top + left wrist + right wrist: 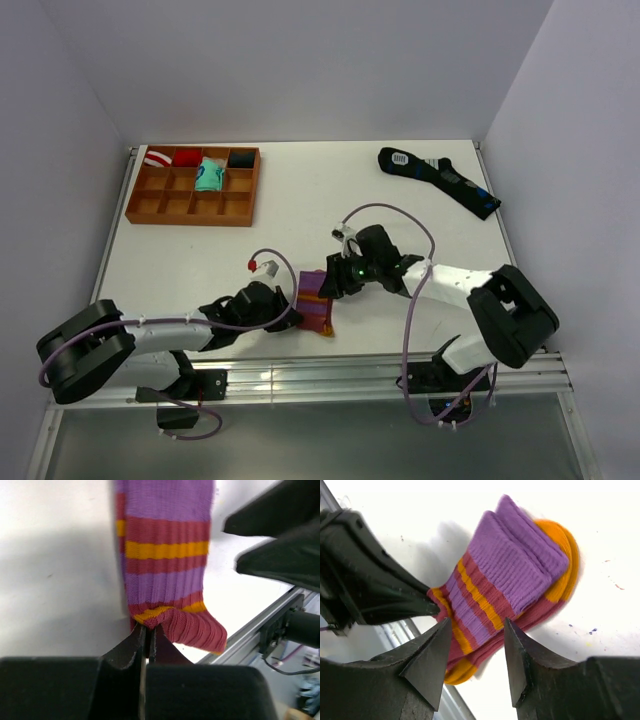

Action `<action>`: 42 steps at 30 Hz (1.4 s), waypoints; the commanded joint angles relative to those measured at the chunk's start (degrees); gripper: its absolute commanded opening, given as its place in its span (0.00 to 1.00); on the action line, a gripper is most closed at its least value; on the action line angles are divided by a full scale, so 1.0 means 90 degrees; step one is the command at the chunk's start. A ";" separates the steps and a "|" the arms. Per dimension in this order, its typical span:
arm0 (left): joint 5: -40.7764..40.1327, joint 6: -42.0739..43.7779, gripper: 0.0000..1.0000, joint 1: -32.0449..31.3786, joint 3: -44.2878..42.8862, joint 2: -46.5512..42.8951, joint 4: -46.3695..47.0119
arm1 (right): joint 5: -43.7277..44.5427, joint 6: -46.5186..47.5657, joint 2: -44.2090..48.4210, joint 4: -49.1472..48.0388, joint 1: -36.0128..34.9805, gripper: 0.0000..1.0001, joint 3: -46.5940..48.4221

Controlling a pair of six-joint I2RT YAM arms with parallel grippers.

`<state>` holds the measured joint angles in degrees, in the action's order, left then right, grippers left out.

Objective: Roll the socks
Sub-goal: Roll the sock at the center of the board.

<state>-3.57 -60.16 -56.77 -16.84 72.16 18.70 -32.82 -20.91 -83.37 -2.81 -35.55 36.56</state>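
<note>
white table (300, 205) holds a wooden tray (190, 222) with rolled bundles (208, 175), left tool (148, 631) clamps the socks (315, 302), right tool (476, 626) apart

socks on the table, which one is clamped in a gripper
The purple-and-maroon striped sock near the front edge, pinched by the left gripper; the black sock lies untouched at the far right.

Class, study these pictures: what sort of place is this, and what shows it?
Probably a robot lab test cell: a white table boxed in by plain walls, a left arm and right arm mounted on a metal rail, a wooden tray of sock bundles, a striped sock.
</note>
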 commanded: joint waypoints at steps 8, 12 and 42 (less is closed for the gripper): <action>0.1061 -0.0327 0.00 0.0517 -0.0579 -0.0410 -0.1900 | 0.1839 -0.0167 0.1401 -0.2751 -0.1400 0.56 -0.1453; 0.1061 -0.0298 0.00 0.0517 -0.0765 -0.0547 -0.2419 | 0.2210 -0.0294 0.1695 -0.3369 -0.1743 0.59 -0.2000; 0.2340 -0.0210 0.00 0.0956 -0.1830 0.0322 -0.3689 | 0.5209 0.0155 0.1326 -0.5928 -0.4457 0.61 -0.3300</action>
<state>14.20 -62.41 -48.75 -31.59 74.30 -14.44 9.98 -21.52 -69.71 -50.98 -73.78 6.46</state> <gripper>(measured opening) 0.034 0.611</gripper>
